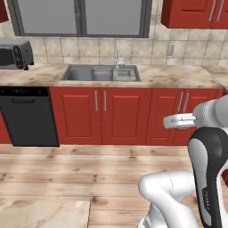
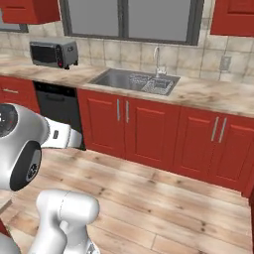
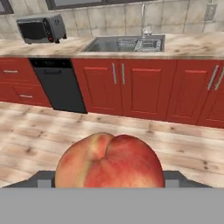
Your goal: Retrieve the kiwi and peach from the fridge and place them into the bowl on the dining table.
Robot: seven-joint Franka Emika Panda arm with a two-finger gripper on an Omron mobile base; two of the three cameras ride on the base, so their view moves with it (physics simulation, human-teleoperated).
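Peach: pinkish-red, pinched in the tool, jaws spread wide around it. Behind: red cabinets, sink, microwave on the bench.

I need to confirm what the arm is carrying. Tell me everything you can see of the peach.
The peach is a round, pinkish-red fruit with yellowish-orange patches on its left side and a crease running down from its top. Its skin looks smooth and matte. In the hand view it sits close to the camera, low in the middle, between the fingers of the claw, off the wood floor. Its lower part is hidden at the view's bottom edge.
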